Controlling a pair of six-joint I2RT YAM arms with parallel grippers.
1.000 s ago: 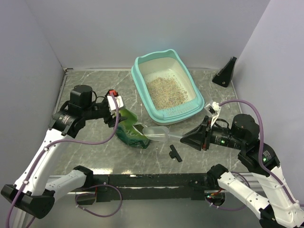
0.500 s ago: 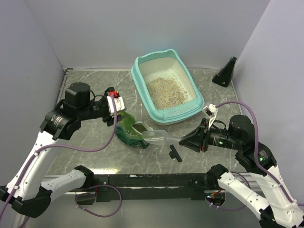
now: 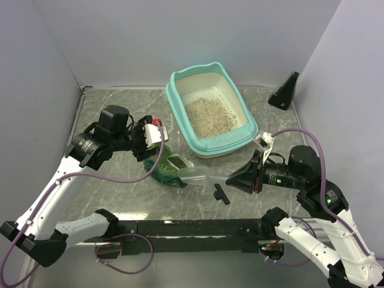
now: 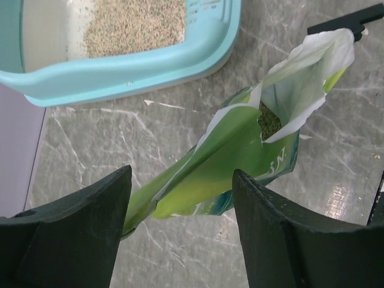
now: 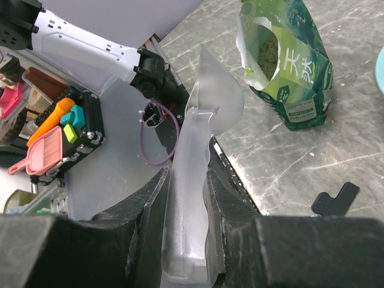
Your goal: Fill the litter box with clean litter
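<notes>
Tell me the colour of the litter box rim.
Teal-turquoise rim on the litter box, cream-white inside; clearest in the top external view.

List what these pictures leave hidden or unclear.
- Top view: the scoop is clear plastic, so whether it holds litter is unclear.
- Left wrist view: the left fingers cover part of the green bag.
- Right wrist view: the litter box is cut off at the right edge.

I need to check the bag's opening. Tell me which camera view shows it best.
The left wrist view: the green bag fills the frame, mouth gaping, litter visible inside. The right wrist view shows the opening too, but from farther off, behind the scoop. The top view shows the bag small, its mouth partly hidden by the scoop.
</notes>
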